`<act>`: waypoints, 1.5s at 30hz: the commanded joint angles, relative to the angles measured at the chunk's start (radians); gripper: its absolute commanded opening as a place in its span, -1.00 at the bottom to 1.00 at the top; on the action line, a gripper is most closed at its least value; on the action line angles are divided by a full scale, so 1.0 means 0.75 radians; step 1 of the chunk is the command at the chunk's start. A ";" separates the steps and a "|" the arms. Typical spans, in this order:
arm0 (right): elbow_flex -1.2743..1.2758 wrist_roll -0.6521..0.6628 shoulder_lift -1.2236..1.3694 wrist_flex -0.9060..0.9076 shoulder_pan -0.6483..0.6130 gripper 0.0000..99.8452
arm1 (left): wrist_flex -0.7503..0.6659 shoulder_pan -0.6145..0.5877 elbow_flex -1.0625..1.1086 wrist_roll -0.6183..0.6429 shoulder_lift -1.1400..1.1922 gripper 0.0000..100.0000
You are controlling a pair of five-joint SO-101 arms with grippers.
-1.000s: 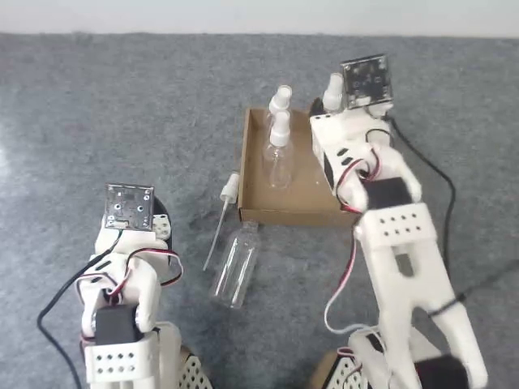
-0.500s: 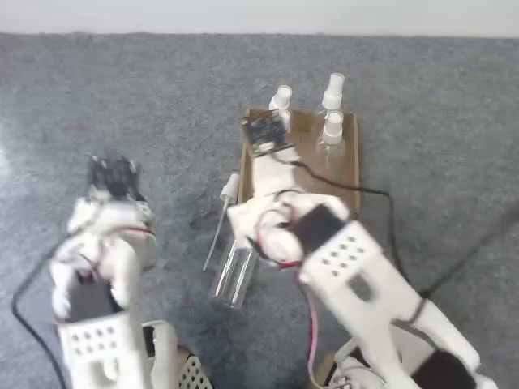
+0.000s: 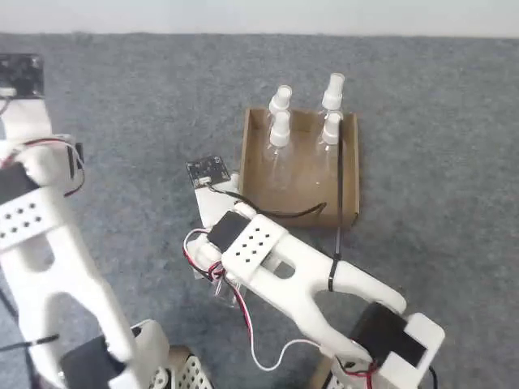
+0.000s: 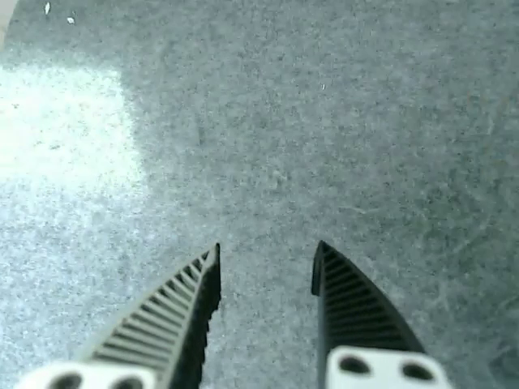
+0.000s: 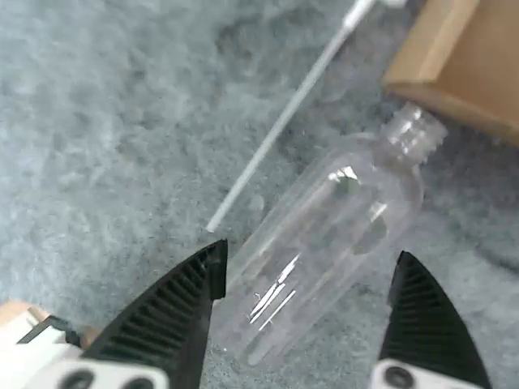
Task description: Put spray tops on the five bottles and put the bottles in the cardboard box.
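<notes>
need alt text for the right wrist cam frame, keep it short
The right arm's open gripper frames an uncapped clear plastic bottle lying on its side on the grey carpet. A thin white spray-top tube lies alongside the bottle, and a corner of the brown cardboard box sits just past the bottle's threaded neck.

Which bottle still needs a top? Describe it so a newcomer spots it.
Start at the cardboard box on the carpet. Outside its corner a clear bottle lies flat under the right end effector. Unlike the four upright bottles inside, its neck is bare.
</notes>
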 commanded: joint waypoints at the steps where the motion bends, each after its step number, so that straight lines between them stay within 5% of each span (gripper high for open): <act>1: -0.076 -0.029 0.013 -0.009 -0.013 -0.46 | -0.037 0.002 -0.079 -0.016 0.010 -0.65; 8: -0.023 -0.031 0.111 -0.021 -0.019 -0.47 | -0.051 0.002 -0.079 -0.016 0.004 -0.65; 15: -0.061 -0.023 0.144 -0.021 -0.013 -0.96 | -0.051 0.002 -0.079 -0.016 0.002 -0.65; 20: -0.072 -0.004 0.140 -0.007 -0.048 -0.99 | -0.051 0.002 -0.079 -0.016 0.002 -0.65; 26: -0.164 0.205 0.019 0.154 -0.157 -0.99 | -0.047 0.000 -0.075 -0.016 0.014 -0.65; 31: -0.245 0.618 -0.249 0.384 -0.142 -0.99 | -0.039 0.002 -0.073 -0.016 0.014 -0.65; 39: -0.387 1.227 -0.678 0.842 0.294 -0.99 | 0.123 0.176 -0.073 -0.010 0.010 -0.65; 45: -0.368 1.450 -0.789 0.862 0.983 -0.99 | 0.141 0.458 0.060 0.000 0.020 -0.65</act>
